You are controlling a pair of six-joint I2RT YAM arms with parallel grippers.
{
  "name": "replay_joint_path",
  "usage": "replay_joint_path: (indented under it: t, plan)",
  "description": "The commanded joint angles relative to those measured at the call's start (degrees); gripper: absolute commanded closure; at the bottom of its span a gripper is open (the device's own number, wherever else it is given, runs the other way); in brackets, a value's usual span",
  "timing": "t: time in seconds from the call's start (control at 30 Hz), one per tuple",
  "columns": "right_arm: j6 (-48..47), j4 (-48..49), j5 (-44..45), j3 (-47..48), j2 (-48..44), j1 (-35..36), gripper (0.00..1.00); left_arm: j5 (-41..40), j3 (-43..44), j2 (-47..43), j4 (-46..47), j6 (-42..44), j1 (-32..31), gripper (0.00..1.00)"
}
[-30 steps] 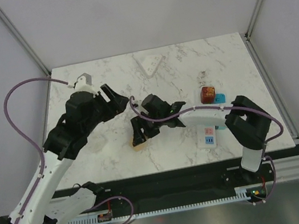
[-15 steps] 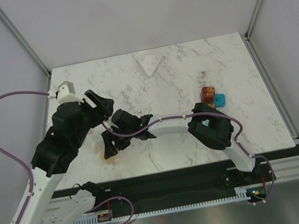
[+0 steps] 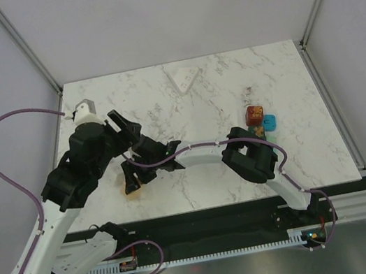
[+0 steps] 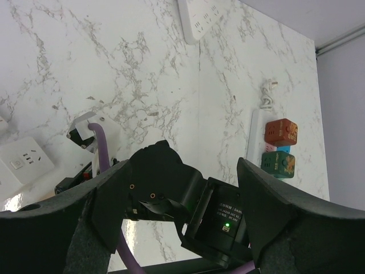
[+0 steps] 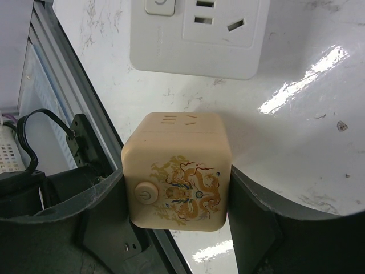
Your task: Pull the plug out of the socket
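Top view: one tan cube (image 3: pixel 133 190) sits near the table's (image 3: pixel 286 76) front-left edge, clamped in the right gripper (image 3: pixel 133 177), with the left gripper (image 3: pixel 127 127) spread wide and empty just beside it, so the two arms could bump. Left wrist: one bare strip (image 4: pixel 198 17), plus one strip (image 4: pixel 258 134) carrying one red cube (image 4: pixel 280 132) and one green cube (image 4: pixel 278 164). Right wrist: the cube's smooth sides could slip from the jaws, or it could clip the one white socket (image 5: pixel 199 34) just beyond, not touching
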Motion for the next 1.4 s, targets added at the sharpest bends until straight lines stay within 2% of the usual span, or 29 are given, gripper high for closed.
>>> replay_joint_path:
  t: [0.0,0.1,0.43,0.57,0.63,0.87,1.07,1.27,1.37]
  plan:
    - [-1.5,-0.6,0.4,2.3,0.0,0.1,0.53,-1.8,0.9,-0.4,0.6,0.3,-0.2,0.18]
    - [-1.9,-0.8,0.4,1.5,-0.6,0.0,0.38,-2.1,0.9,-0.3,0.4,0.5,-0.2,0.18]
    - [-3.4,-1.3,0.3,-0.2,-2.2,0.0,0.14,-5.4,2.2,0.0,-0.4,1.8,-0.1,0.17]
    - [-3.9,-1.4,0.4,-0.1,-3.0,-0.1,0.09,-6.6,2.9,0.0,-0.8,2.6,-0.2,0.17]
    - [-4.2,-1.7,0.4,0.0,-3.3,0.0,0.02,-7.2,3.3,0.1,-0.9,2.9,-0.1,0.17]
    - [-4.3,-2.3,1.3,-1.9,-8.7,-1.2,0.02,-9.5,4.9,0.2,-1.5,3.9,-0.1,0.16]
    - [-4.5,-4.1,2.9,-10.4,-17.5,-5.5,0.02,-12.3,6.2,-0.3,-2.1,3.8,-0.1,0.16]
    - [-7.9,-11.7,11.7,-24.8,-30.9,-11.1,0.02,-9.6,6.0,2.2,-1.6,3.4,-0.2,0.18]
    - [-7.7,-19.5,20.1,-29.0,-38.4,-16.2,0.02,-3.8,3.7,4.9,1.5,3.5,-0.1,0.29]
